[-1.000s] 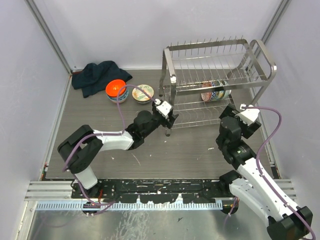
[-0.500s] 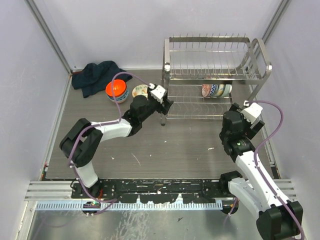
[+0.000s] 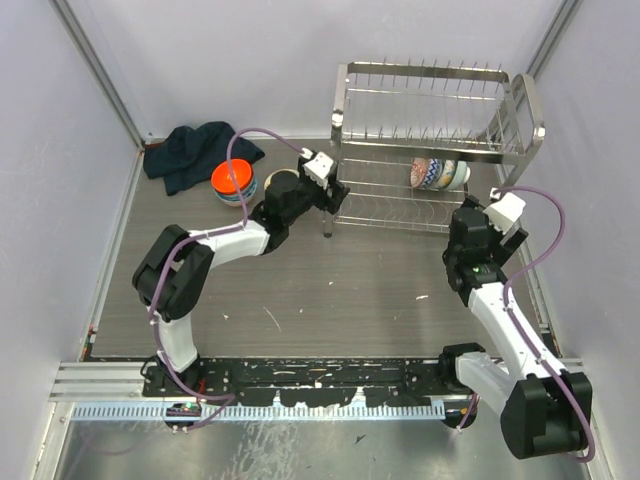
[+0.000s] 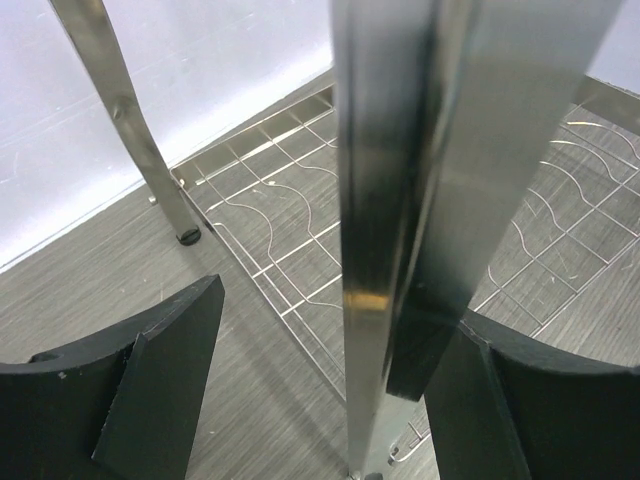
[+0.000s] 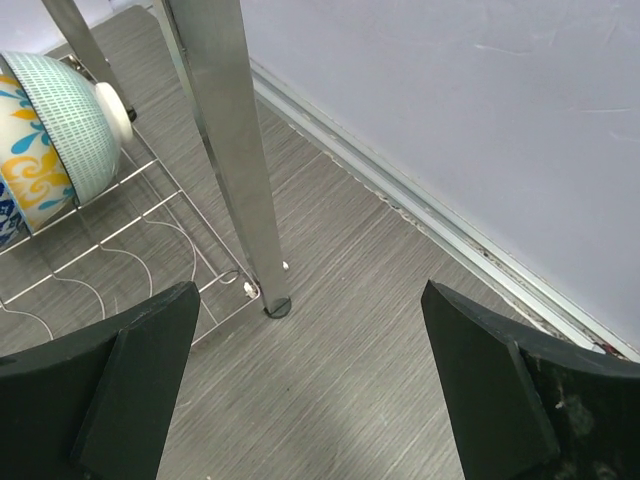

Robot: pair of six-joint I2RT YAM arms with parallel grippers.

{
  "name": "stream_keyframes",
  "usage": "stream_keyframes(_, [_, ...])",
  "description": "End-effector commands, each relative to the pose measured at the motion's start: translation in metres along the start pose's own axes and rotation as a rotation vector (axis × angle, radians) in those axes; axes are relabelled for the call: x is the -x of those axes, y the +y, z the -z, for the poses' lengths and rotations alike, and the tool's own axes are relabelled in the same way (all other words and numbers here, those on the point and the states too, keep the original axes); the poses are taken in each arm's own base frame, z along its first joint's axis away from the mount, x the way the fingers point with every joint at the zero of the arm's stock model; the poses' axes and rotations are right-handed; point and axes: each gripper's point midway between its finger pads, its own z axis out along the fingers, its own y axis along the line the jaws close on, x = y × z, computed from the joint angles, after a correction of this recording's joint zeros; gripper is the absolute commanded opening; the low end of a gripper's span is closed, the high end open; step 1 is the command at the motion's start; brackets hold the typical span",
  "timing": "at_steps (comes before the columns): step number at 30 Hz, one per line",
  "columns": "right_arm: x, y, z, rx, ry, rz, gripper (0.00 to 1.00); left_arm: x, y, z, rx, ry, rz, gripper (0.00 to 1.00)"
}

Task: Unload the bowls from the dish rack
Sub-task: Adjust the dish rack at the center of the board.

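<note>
The silver wire dish rack (image 3: pixel 432 110) stands at the back right. On its lower tier four patterned bowls (image 3: pixel 437 173) lie on their sides; three of these bowls (image 5: pixel 45 130) show in the right wrist view. An orange bowl (image 3: pixel 233 178) sits stacked on another on the table, with a further bowl (image 3: pixel 279 181) half hidden behind the left arm. My left gripper (image 3: pixel 330 196) is open around the rack's front-left leg (image 4: pixel 385 250), which stands close against the right finger (image 4: pixel 520 400). My right gripper (image 3: pixel 499 213) is open and empty by the front-right leg (image 5: pixel 235 170).
A dark blue cloth (image 3: pixel 195 150) lies bunched at the back left corner. The right side wall (image 5: pixel 480 110) and its floor rail run close beside the right gripper. The back wall stands just behind the rack.
The rack has slid toward the back wall and squared up. The left gripper has moved back with the rack's front-left leg; the left arm is stretched farther out.
</note>
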Motion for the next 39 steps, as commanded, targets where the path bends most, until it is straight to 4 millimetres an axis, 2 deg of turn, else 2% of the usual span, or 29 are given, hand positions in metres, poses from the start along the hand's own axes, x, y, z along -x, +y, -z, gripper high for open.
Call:
stream_keyframes(1, [0.030,0.016,-0.006,0.063,-0.070,-0.097,0.98,-0.007,0.003,-0.010,-0.022,0.040,0.011,0.82])
stream_keyframes(10, [0.032,0.023,-0.019,0.124,-0.106,-0.147,0.83,-0.014,0.010,-0.015,-0.032,0.054,0.028,0.82])
stream_keyframes(24, [0.032,0.032,-0.046,0.168,-0.085,-0.176,0.71,-0.022,0.016,-0.022,-0.062,0.086,0.043,0.82])
stream_keyframes(39, [0.032,0.034,-0.057,0.154,-0.107,-0.197,0.63,-0.027,0.025,-0.024,-0.069,0.109,0.050,0.82])
